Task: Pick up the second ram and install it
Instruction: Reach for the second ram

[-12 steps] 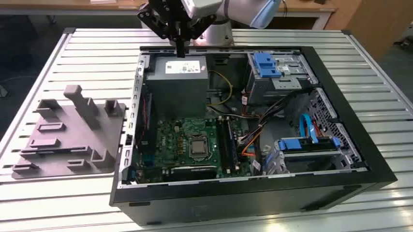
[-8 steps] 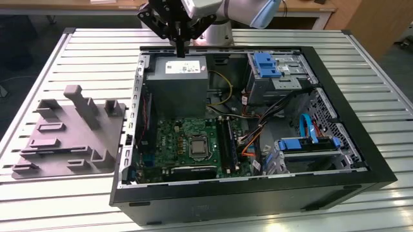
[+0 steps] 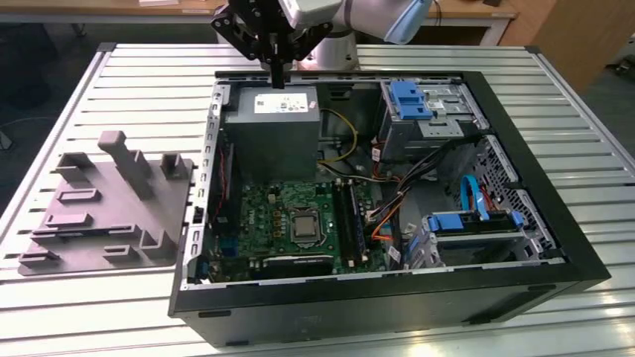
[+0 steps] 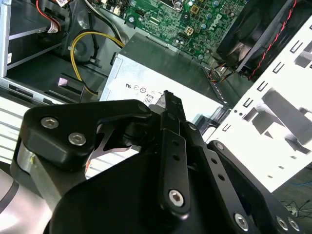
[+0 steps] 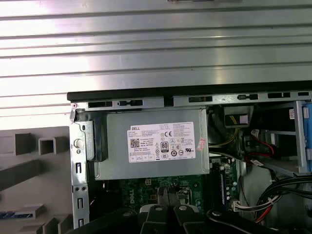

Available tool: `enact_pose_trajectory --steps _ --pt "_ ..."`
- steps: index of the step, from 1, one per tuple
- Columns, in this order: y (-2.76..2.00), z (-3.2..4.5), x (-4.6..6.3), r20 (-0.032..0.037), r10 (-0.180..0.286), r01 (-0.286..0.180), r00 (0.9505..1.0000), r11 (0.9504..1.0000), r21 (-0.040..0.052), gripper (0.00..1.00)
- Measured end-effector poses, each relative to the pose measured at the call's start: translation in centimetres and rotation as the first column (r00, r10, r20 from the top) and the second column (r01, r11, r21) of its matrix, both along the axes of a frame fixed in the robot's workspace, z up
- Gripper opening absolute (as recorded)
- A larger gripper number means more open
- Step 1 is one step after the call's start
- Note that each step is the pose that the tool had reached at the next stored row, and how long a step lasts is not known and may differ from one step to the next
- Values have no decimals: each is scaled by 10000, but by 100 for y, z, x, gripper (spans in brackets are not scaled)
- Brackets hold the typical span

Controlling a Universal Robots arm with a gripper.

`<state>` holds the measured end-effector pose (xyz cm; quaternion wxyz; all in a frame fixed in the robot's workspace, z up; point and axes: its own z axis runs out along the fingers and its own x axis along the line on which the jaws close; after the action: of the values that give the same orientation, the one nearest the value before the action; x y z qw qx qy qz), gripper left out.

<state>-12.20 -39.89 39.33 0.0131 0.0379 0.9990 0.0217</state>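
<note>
Slatted metal table [image 3: 79, 312], an open case [image 3: 377, 297] lying on it, and the arm coming in from the far side. Its gripper [image 3: 279, 80] hangs point-down over the rear edge of the power supply [image 3: 270, 119], close above the lid. The fingers [image 4: 168, 100] are drawn together to one narrow tip, and I can make out nothing clamped between them. Past the supply lies the board, with the socket [image 3: 303, 227] near its middle. Just to the exterior view's right of the socket a long dark strip stands in the slots, and I take that for the ram [image 3: 346, 216], though I cannot tell whether it is the second one or whether it is fully seated. It is well apart from the gripper. Yellow wires [image 3: 347, 137] loop beside the supply, and more cables crowd the slots' far side. The tray [image 3: 100, 216] sits outside the case on the exterior view's left. The risks as I see them: a straight drop from here would knock the tip into the supply's lid. A low sweep toward the slots could snag the wires. A stick left half home would lift out of its slot or fail to make contact.
</note>
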Motion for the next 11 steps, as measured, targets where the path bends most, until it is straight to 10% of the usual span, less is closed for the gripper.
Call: enact_pose_trajectory --steps 11 --pt "0 -1 -100 2 1 -1 10000 10000 0 10"
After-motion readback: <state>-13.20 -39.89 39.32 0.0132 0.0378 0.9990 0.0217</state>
